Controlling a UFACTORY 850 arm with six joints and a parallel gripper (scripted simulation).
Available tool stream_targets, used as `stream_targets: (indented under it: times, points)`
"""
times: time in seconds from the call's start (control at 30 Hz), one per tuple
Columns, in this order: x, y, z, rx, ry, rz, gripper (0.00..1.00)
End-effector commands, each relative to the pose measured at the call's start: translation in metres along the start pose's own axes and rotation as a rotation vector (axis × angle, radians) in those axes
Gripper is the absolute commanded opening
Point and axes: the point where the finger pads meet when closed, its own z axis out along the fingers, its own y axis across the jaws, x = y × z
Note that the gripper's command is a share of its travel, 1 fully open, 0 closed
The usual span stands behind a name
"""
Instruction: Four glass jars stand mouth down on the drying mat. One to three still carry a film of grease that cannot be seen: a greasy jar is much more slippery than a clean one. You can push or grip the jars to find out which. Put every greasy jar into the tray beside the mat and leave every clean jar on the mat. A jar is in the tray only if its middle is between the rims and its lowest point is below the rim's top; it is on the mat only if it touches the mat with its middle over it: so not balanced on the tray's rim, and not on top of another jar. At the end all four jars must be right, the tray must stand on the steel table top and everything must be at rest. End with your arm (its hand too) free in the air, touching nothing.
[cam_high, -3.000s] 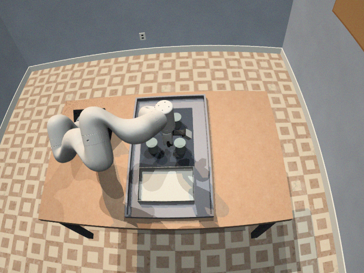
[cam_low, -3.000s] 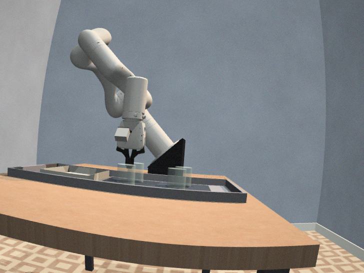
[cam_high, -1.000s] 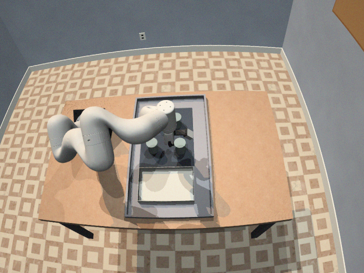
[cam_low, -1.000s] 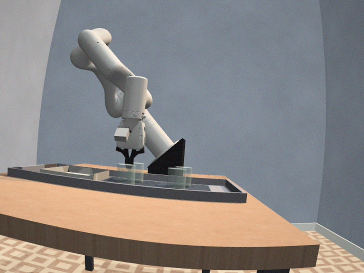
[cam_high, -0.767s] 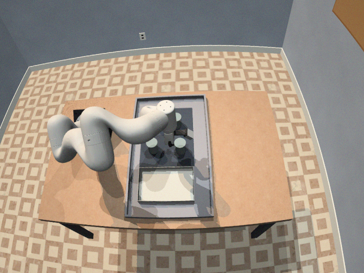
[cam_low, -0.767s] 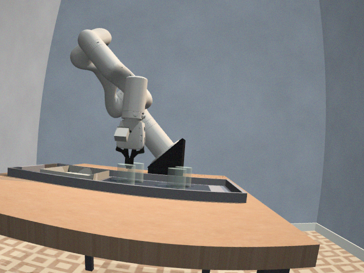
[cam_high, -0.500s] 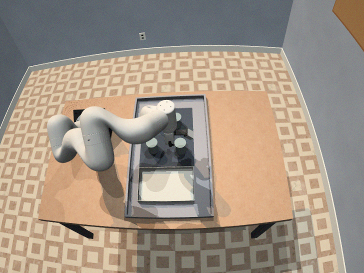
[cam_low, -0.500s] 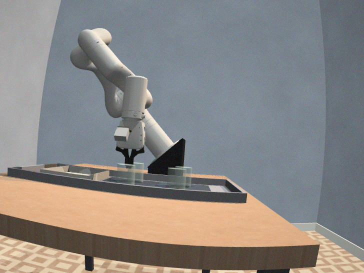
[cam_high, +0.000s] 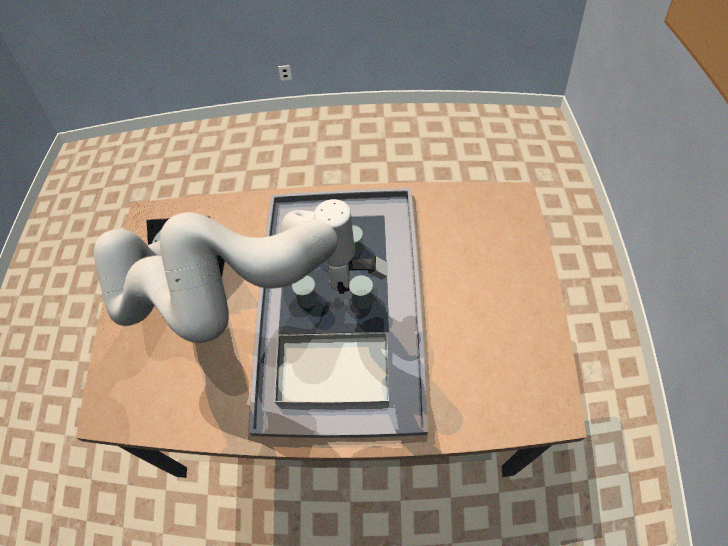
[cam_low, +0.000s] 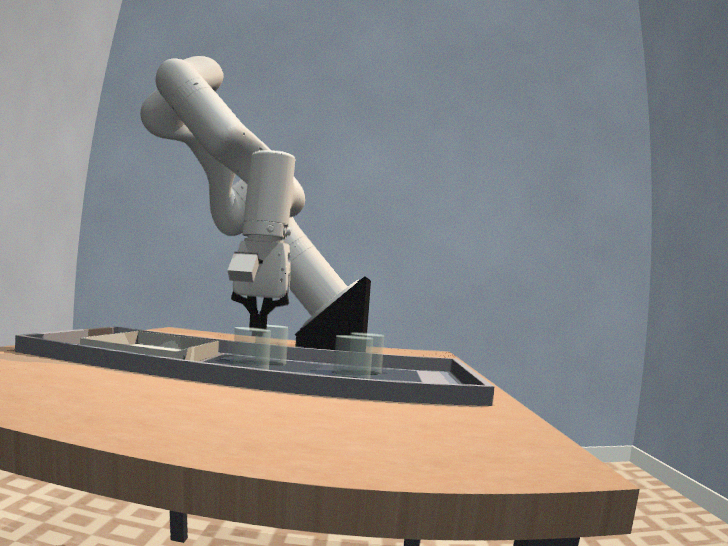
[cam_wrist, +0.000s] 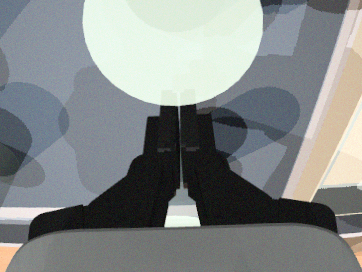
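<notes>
Four pale glass jars stand mouth down on the dark drying mat (cam_high: 328, 280). Two are on the side nearest the tray: the left jar (cam_high: 303, 287) and the right jar (cam_high: 361, 286). A third jar (cam_high: 356, 232) shows partly behind the wrist, and the fourth is hidden under the arm. From the side the jars show as two pairs (cam_low: 261, 345) (cam_low: 358, 351). My gripper (cam_high: 341, 286) is shut and empty, low between the two jars near the tray. In the wrist view its fingertips (cam_wrist: 180, 111) meet the rim of the right jar.
The cream-floored tray (cam_high: 333, 369) sits beside the mat, inside the grey rimmed steel top (cam_high: 339, 317) on the wooden table. It holds nothing. The arm's black base (cam_low: 341, 317) stands behind the jars.
</notes>
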Motion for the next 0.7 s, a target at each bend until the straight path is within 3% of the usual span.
stream_targets:
  times: [0.0,0.67]
  points:
    - [0.0011,0.0000,-0.0010,0.000,0.001,0.000,0.00]
    - [0.0035,0.0000,-0.0029,0.000,0.001,0.000,0.00]
